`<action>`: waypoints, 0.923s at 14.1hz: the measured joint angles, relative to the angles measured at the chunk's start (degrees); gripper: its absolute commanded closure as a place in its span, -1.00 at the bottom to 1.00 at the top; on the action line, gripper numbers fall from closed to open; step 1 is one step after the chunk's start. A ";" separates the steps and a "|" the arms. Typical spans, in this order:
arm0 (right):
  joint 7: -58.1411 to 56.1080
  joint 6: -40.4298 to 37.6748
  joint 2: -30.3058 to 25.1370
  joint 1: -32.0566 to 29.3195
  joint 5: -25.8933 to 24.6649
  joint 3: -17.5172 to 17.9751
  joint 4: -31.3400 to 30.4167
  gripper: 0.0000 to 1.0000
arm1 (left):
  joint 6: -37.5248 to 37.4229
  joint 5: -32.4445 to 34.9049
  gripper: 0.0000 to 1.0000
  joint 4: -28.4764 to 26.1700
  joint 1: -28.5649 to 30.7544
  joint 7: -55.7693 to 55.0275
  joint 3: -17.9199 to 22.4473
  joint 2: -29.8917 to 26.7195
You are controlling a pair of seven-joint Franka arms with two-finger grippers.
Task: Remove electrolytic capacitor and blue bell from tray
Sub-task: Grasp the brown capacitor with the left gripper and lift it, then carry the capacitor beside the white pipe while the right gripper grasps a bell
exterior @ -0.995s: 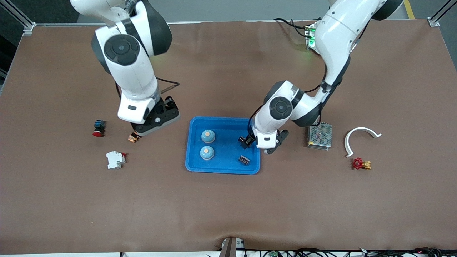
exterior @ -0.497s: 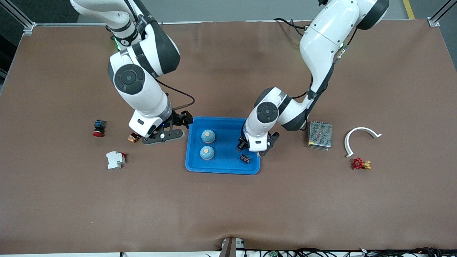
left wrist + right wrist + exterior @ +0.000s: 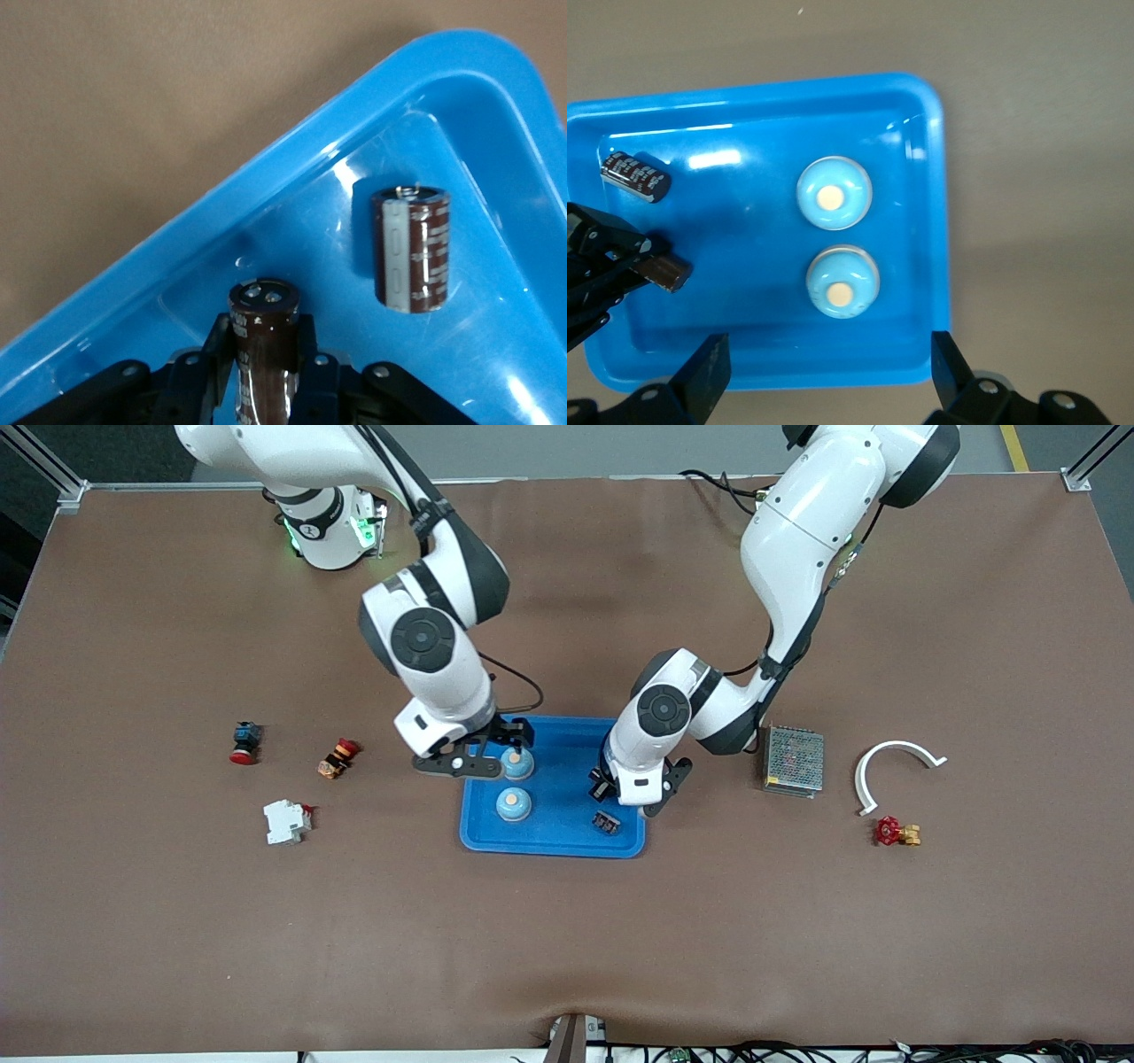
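A blue tray (image 3: 554,846) holds two blue bells with orange buttons (image 3: 516,762) (image 3: 514,804), also seen in the right wrist view (image 3: 834,195) (image 3: 842,282). A dark brown capacitor (image 3: 605,823) (image 3: 412,248) lies flat in the tray at the left arm's end. My left gripper (image 3: 607,779) (image 3: 263,354) is shut on a second capacitor (image 3: 263,323), held upright over the tray floor. My right gripper (image 3: 500,742) (image 3: 828,372) hangs open and empty over the tray's rim beside the bell farther from the front camera.
Toward the right arm's end lie a red push button (image 3: 244,744), a small orange switch (image 3: 337,757) and a white breaker (image 3: 286,820). Toward the left arm's end sit a metal mesh box (image 3: 793,760), a white curved clip (image 3: 895,766) and a red valve (image 3: 895,833).
The left gripper has shut on the upright capacitor. The right arm has swung from beside the orange switch to the tray, staying open.
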 measured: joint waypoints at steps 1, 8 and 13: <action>0.13 1.08 0.72 0.58 0.00 -0.02 -0.26 -1.00 | -1.91 1.37 1.00 0.47 0.12 -0.04 0.05 -0.40; -0.71 3.89 4.86 1.60 0.00 -0.31 -1.60 -1.00 | -23.00 3.51 1.00 1.71 5.83 8.20 0.44 -13.13; -1.01 5.17 6.83 1.57 0.00 -0.61 -1.70 -1.00 | -27.51 3.55 1.00 -4.61 16.05 23.92 0.44 -20.91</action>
